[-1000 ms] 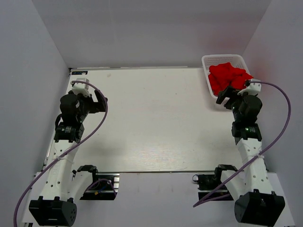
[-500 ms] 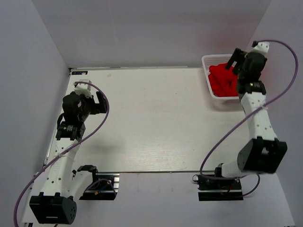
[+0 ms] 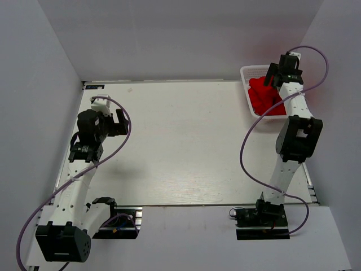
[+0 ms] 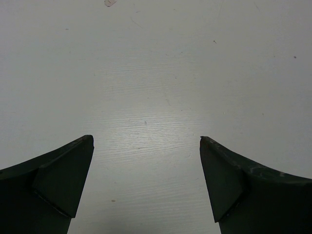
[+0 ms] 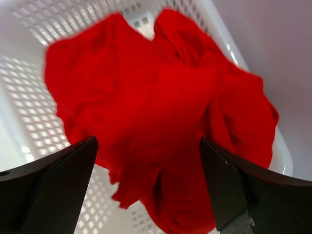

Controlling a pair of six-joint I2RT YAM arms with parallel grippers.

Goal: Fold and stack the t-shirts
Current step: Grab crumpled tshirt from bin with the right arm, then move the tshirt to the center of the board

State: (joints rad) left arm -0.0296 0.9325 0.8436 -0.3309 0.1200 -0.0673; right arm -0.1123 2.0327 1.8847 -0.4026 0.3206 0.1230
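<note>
The right pincer (image 5: 146, 141) has swung out over the shirts (image 3: 260, 94) heaped in the basket (image 3: 246, 71), upper right, jaws released: a first grab looks next. The left pincer (image 4: 146, 140) waits released, at left.

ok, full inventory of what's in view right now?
t-shirts: crumpled pile, count unclear, bright red, in the basket.
basket: one, white plastic lattice, far right corner of the table.
table: one, off-white, bare in the middle.
cables: two, purple, one looping off each arm.
left arm: one, white and black, over the table's left side.
right arm: one, white and black, reaching to the basket.
left fingers: black, open, above bare table.
right fingers: black, open, above the shirt pile, holding nothing.
</note>
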